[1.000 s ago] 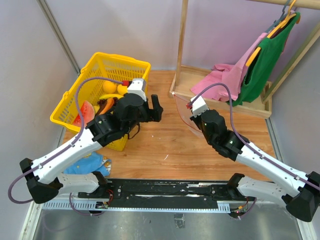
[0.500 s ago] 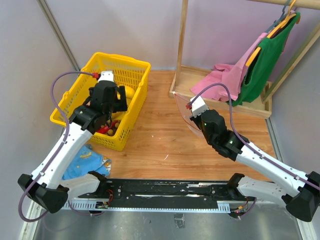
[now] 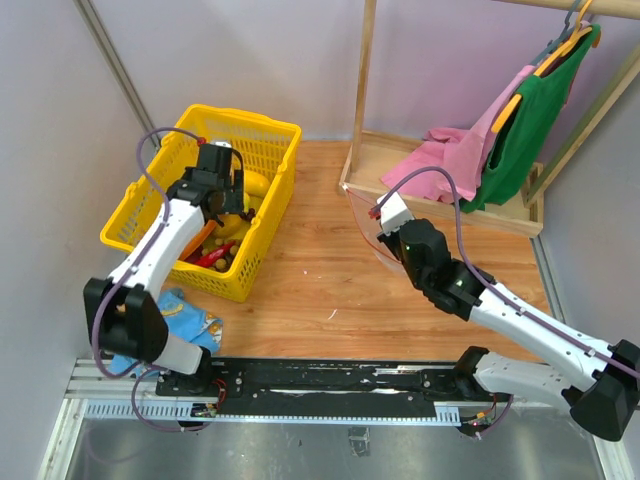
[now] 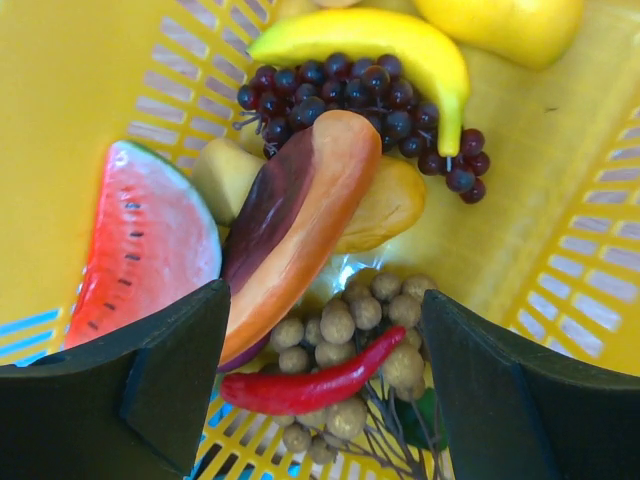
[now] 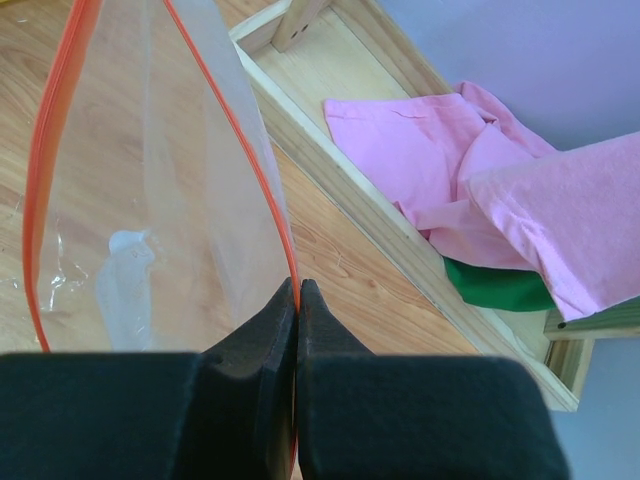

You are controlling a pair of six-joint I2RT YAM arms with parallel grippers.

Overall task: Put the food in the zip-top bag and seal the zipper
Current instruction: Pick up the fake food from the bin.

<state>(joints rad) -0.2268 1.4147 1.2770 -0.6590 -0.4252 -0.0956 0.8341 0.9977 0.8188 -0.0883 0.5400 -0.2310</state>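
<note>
The food lies in a yellow basket (image 3: pixel 132 218): a watermelon wedge (image 4: pixel 150 240), a banana (image 4: pixel 370 40), dark grapes (image 4: pixel 340 95), an orange-purple slice (image 4: pixel 300 210), a red chili (image 4: pixel 310 385) and a cluster of brown balls (image 4: pixel 345 320). My left gripper (image 4: pixel 322 340) hangs open inside the basket, one finger on either side of the chili, touching nothing; from above this gripper (image 3: pixel 224 203) is at the basket's right half. My right gripper (image 5: pixel 298 285) is shut on the zipper (image 5: pixel 240 130), holding the clear zip-top bag (image 5: pixel 150 200) up with its mouth spread. The bag (image 3: pixel 364 226) is empty.
A wooden rack with a low tray (image 3: pixel 450 205) stands at the back right, holding a pink cloth (image 3: pixel 450 155) and a hanging green garment (image 3: pixel 530 110). A blue cloth item (image 3: pixel 185 320) lies near the left arm's base. A black rail (image 3: pixel 330 380) runs along the near edge.
My left arm swung left from the table's middle to the basket and dipped into it, jaws staying open. The right arm has kept the bag in place.
</note>
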